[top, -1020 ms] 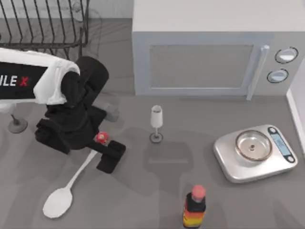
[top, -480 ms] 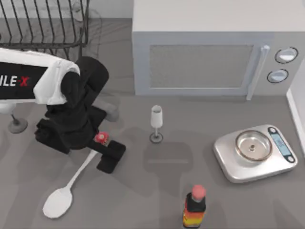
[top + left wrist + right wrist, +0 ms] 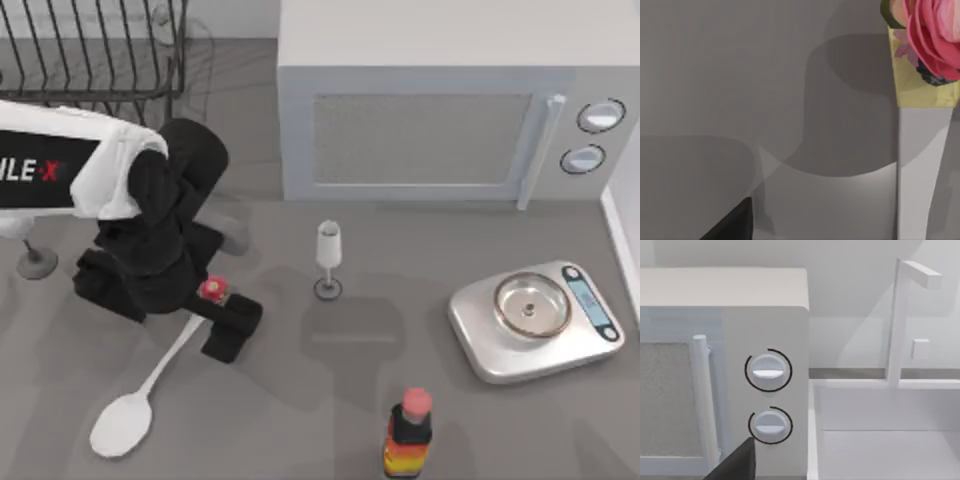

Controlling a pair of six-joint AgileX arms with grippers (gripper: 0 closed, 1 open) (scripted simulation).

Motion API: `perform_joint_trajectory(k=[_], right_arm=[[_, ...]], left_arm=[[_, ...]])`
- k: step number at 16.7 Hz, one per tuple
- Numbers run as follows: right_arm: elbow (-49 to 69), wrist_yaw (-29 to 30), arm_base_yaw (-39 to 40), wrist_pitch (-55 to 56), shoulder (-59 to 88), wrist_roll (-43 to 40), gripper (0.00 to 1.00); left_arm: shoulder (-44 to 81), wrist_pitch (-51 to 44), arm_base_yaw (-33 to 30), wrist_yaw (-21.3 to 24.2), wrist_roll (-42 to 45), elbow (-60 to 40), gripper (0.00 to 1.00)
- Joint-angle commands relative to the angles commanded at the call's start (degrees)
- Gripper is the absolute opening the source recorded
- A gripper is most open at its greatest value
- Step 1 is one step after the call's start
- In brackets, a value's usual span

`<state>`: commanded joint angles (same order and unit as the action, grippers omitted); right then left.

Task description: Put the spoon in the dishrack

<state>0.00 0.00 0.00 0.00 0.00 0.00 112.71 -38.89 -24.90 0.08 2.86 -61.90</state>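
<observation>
Where spoon [image 3: 150, 385] lies, diagonal, bowl lower-left, knob upper-right

Spoon [image 3: 135, 405]: smooth matt white, plastic-like; knob end red/yellow. Dishrack [image 3: 100, 50]: thin black wire, metal look. Scale [image 3: 535, 320]: brushed silver metal, shiny pan. Glass [image 3: 328, 260]: clear. Table [image 3: 330, 400]: matt grey, smooth. Microwave [image 3: 440, 100]: matt white.

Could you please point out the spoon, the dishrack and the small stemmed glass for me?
spoon [image 3: 122, 422], top view, on its white oval bowl.
dishrack [image 3: 95, 50], top view, on its slanted black bars.
stemmed glass [image 3: 328, 244], top view, on its clear cup.
</observation>
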Motion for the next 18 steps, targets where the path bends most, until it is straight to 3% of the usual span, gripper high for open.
perform_joint_trajectory(k=[7, 14, 18], right_arm=[[0.0, 0.0, 0.0, 0.0, 0.0, 0.0, 1.0], [0.0, 0.0, 0.0, 0.0, 0.0, 0.0, 1.0], [0.0, 0.0, 0.0, 0.0, 0.0, 0.0, 1.0]], left_arm=[[-3.91, -8.88, -0.3, 0.08, -0.14, -7.55, 0.0], [-7.92, -37.36, -0.52, 0.04, -0.54, -29.13, 0.0], [-10.7, -46.31, -0.43, 0.03, -0.69, -37.41, 0.0]])
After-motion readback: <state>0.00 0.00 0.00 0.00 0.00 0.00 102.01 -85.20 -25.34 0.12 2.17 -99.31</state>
